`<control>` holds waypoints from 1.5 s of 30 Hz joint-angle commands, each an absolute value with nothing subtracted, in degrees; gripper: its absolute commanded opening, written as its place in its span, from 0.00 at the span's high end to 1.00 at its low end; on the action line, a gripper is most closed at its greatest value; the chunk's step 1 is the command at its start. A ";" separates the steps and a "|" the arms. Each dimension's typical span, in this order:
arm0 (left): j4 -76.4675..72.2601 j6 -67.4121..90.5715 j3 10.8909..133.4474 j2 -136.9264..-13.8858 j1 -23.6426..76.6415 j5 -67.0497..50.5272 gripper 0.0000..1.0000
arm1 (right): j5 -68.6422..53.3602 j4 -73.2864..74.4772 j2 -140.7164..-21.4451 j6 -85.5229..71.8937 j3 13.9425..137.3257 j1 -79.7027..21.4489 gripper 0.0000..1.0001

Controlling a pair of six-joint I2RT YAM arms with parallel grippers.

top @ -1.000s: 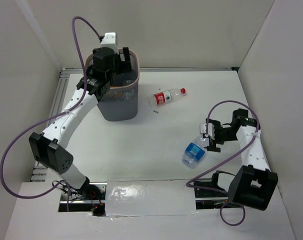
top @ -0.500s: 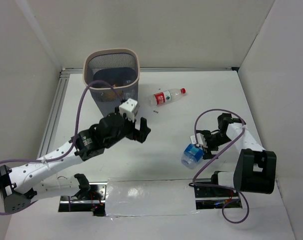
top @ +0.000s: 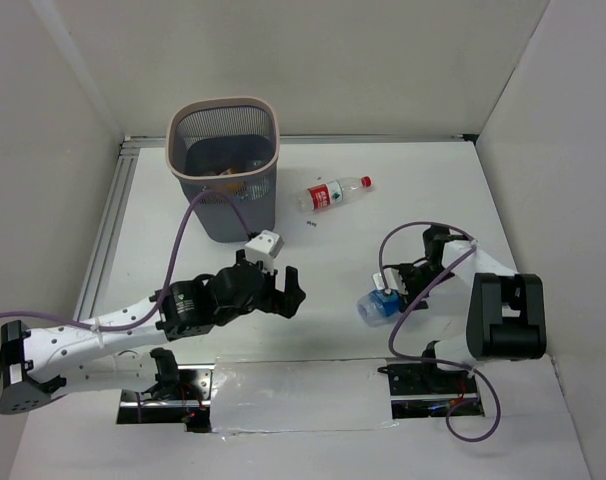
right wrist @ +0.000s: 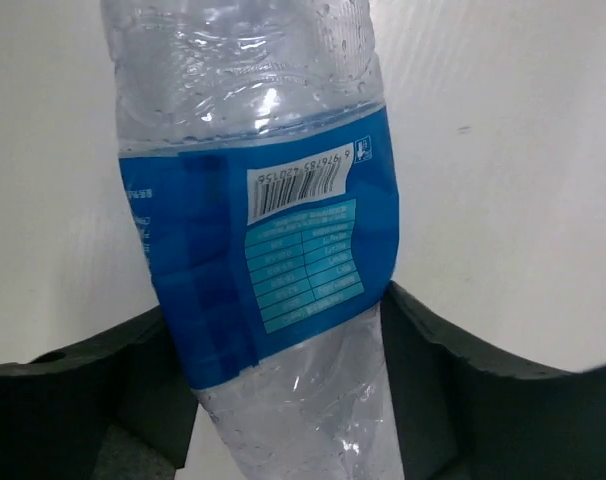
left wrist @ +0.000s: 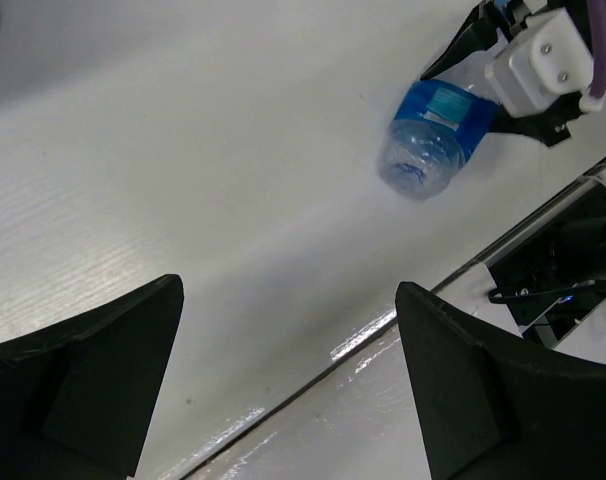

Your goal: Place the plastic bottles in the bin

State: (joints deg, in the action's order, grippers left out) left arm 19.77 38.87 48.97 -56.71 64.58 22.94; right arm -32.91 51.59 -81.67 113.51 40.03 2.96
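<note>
- Pickup is the step in hand, as I judge it: the blue-labelled bottle (right wrist: pixel 273 240) lies on its side on the table (top: pixel 323 250), near my right base and well apart from the bin (top: pixel 223 102).
- Its label is blue, with a white barcode patch and a paler panel of small print. The digits and print are too blurred to read, and no brand name shows on this side.
- My right end effector (right wrist: pixel 278 310) straddles the bottle where the label meets the clear plastic, with a pad close against each side. I cannot tell whether the pads are pressing it yet.
- The next move calls for a firm squeeze that does not crush the thin plastic, then a lift and a long carry to the bin at the far left of the table.
- My left end effector (left wrist: pixel 288 300) hangs wide and empty above the table, between the bin and this bottle.
- The red-labelled bottle (top: pixel 335 194) lies on the table just right of the bin, not yet binned. The white writing on its label is too small to read.
- Something orange (top: pixel 228 172) shows inside the bin.
</note>
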 commanded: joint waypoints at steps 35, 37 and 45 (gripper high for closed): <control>-4.48 25.58 37.61 -62.75 68.47 18.46 0.00 | -38.85 -13.35 -132.28 -7.63 146.96 -31.63 0.45; -4.48 24.27 38.84 -63.81 68.47 19.16 0.00 | -38.85 -13.36 -132.98 -8.87 146.95 -32.17 0.45; -5.10 26.19 38.85 -65.65 68.47 18.54 0.00 | -38.86 -9.58 -132.37 -5.64 148.27 -33.84 0.00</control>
